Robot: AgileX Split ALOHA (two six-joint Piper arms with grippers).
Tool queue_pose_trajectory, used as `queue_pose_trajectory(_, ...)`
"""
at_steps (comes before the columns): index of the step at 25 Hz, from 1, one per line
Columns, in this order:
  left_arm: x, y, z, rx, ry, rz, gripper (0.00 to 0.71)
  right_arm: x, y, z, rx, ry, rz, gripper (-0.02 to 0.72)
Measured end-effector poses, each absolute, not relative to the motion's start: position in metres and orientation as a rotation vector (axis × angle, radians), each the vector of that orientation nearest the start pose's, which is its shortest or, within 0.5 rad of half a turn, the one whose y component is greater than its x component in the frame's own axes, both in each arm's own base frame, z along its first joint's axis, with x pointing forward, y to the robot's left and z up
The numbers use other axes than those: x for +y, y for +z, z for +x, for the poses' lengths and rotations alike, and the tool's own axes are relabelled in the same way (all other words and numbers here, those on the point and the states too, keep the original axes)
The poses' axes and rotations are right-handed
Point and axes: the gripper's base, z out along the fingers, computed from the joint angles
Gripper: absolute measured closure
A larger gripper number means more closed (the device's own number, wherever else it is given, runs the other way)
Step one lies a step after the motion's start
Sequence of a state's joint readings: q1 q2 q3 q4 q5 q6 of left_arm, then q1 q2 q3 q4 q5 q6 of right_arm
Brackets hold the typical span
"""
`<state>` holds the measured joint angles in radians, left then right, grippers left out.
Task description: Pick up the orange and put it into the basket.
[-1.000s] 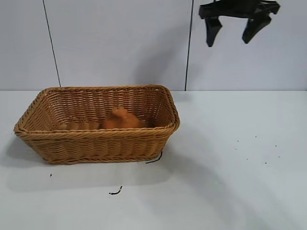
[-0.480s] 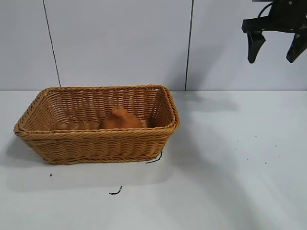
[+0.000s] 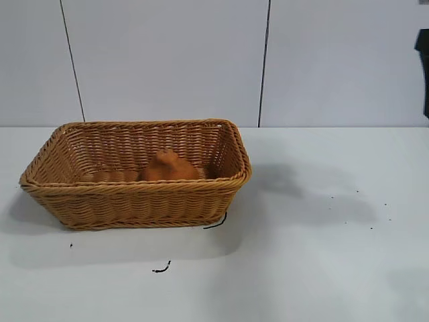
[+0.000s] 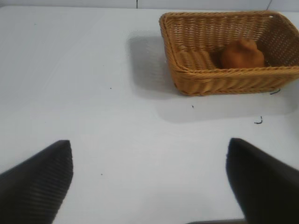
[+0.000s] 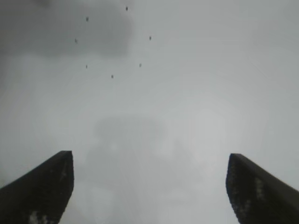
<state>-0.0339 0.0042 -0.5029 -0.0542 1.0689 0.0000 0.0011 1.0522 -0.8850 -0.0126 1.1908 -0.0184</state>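
The orange lies inside the tan wicker basket on the white table, left of centre; both also show in the left wrist view, the orange in the basket. My right gripper is open and empty, high above the bare table at the far right; only one dark finger shows at the exterior view's right edge. My left gripper is open and empty, parked over bare table well away from the basket, and is out of the exterior view.
A small dark scrap lies on the table in front of the basket and another at its front right corner. Dark specks dot the table at the right. A panelled wall stands behind.
My right gripper has moved to the right, open and empty, from above bare table right of the basket to almost out of the exterior view. The orange and basket have not moved.
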Motion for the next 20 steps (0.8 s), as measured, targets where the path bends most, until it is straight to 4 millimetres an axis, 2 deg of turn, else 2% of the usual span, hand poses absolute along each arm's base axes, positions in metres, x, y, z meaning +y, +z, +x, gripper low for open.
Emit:
queue_pose_trajectory(3,-0.004,0.278,-0.005,2.053,-0.086,0.038,0.071,-0.001,0.300,0.131,2.692,-0.025,-0.040,0.069)
queue_pose_trajectory(6,-0.004,0.277,-0.005,2.055,-0.086,0.038,0.071,-0.001,0.289,0.097,2.564,-0.026,-0.043,0.069)
queue_pose_trajectory(10,-0.004,0.277,-0.005,2.054,-0.087,0.038,0.071,-0.001,0.276,0.060,2.421,-0.026,-0.046,0.069)
queue_pose_trajectory(20,-0.004,0.277,-0.005,2.054,-0.087,0.038,0.071,0.000,0.280,0.013,2.109,-0.021,-0.039,0.069)
